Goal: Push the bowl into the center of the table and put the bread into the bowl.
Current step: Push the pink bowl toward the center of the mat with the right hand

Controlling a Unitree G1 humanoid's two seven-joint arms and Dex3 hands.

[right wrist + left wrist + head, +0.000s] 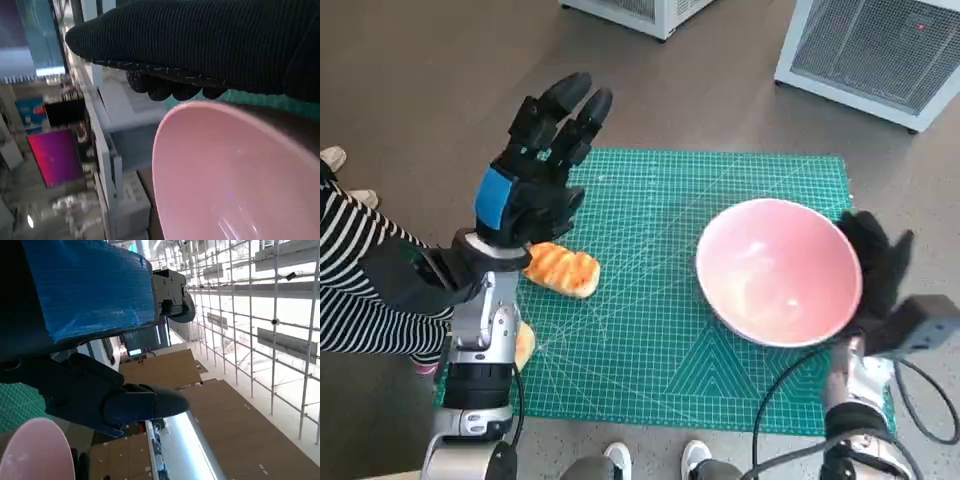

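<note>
The pink bowl (778, 270) stands empty on the right part of the green cutting mat (660, 250). My gloved right hand (876, 262) lies against the bowl's right rim, fingers spread and holding nothing; the right wrist view shows the glove (210, 45) just over the bowl's rim (235, 170). A toasted bread piece (561, 269) lies on the mat's left part. My left hand (538, 170) hovers raised above the bread, fingers stretched out and empty. The left wrist view shows its blue-taped back (90, 285) and an edge of the bowl (35, 450).
Another piece of bread (524, 345) lies at the mat's left edge beside my left forearm. A person in a striped sleeve (360, 280) sits close on the left. Shoes (620, 458) show at the near edge. White cabinets (880, 50) stand beyond the table.
</note>
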